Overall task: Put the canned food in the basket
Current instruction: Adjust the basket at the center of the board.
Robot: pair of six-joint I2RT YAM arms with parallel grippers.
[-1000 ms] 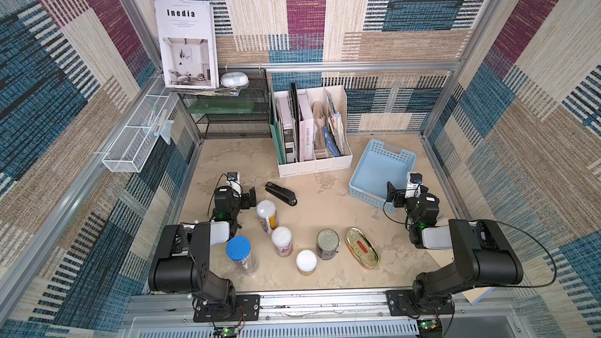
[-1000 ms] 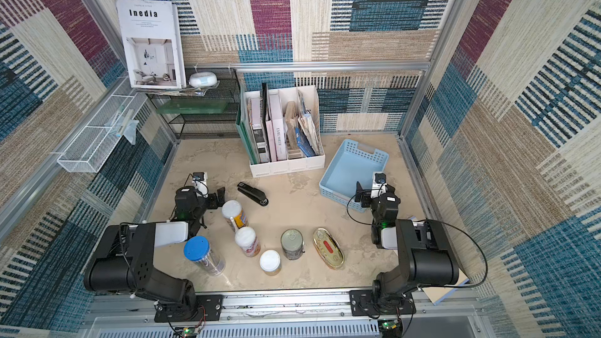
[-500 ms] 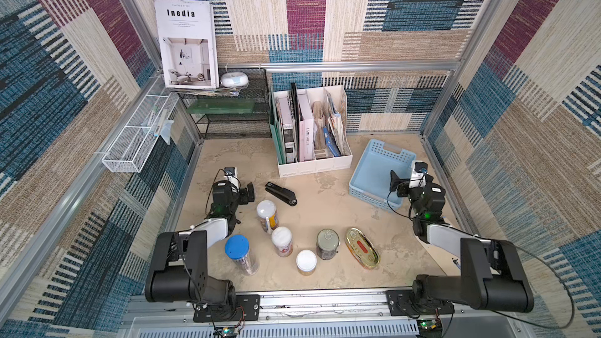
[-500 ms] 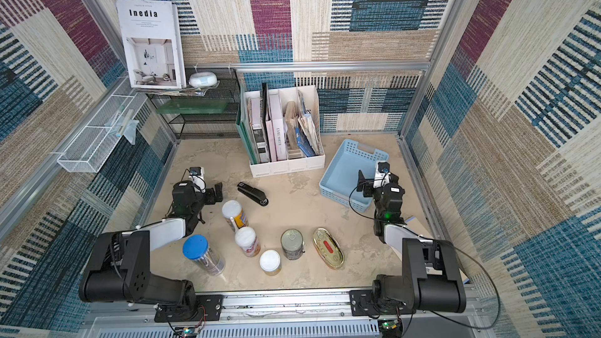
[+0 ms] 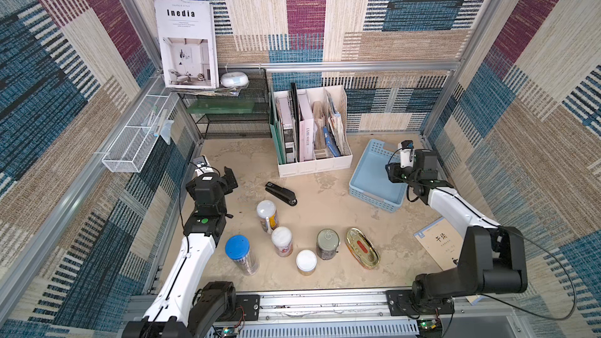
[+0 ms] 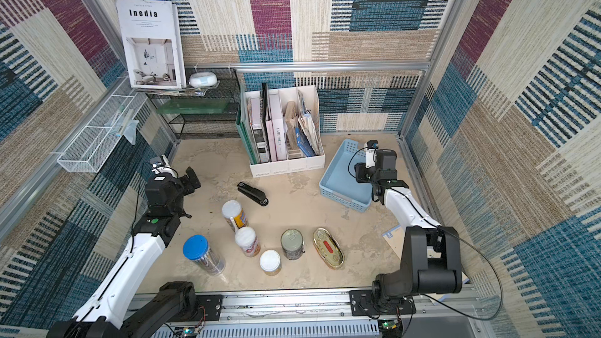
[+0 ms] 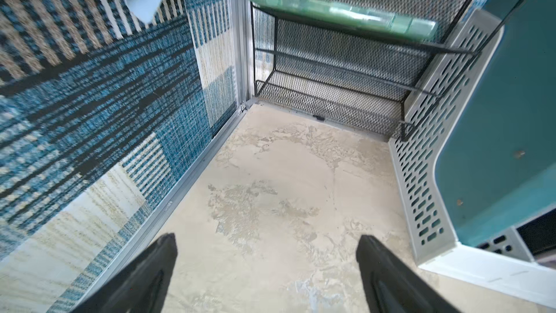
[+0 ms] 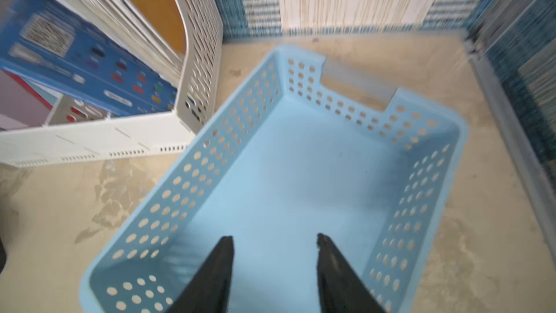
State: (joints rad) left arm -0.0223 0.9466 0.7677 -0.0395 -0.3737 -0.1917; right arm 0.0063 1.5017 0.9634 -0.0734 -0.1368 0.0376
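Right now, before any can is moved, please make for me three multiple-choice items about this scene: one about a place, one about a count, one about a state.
1. Where does the black stapler lie?
A. On the table, between the white file organiser and the cans
B. Inside the file organiser
C. Inside the light blue basket

2. How many cans have a white lid?
A. One
B. Five
C. Three

3. What is the state of the basket?
A. Tipped on its side
B. Upright and empty
C. Upright with one can inside

Answers: 1 A, both top views show it on bare table before the organiser; 2 C, two tall cans and one short can; 3 B, the right wrist view shows only its bare floor under the right gripper.
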